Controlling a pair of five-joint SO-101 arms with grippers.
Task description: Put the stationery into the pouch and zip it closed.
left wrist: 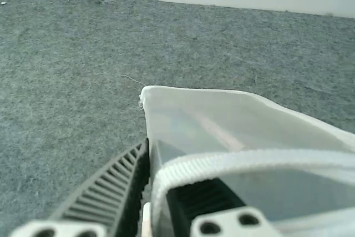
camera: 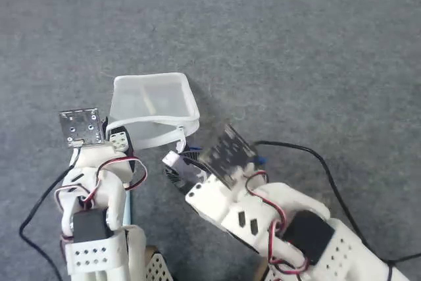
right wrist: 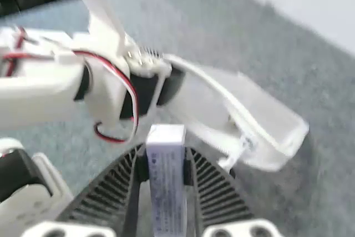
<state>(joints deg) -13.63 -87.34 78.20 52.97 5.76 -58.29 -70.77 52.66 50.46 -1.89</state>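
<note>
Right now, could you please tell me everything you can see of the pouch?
The pouch is a boxy bag of translucent white plastic, edged by white zipper tape with a small pull. Its mouth is open and faces the arms. The left gripper is shut on one end of the mouth's rim. A pale long shape shows faintly through its wall. It sits over the grey table; whether it rests there I cannot tell.

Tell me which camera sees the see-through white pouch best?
The high view: the translucent white plastic pouch shows almost whole, mouth open. The left wrist view catches its rim up close; the right wrist view sees it from one side.
</note>
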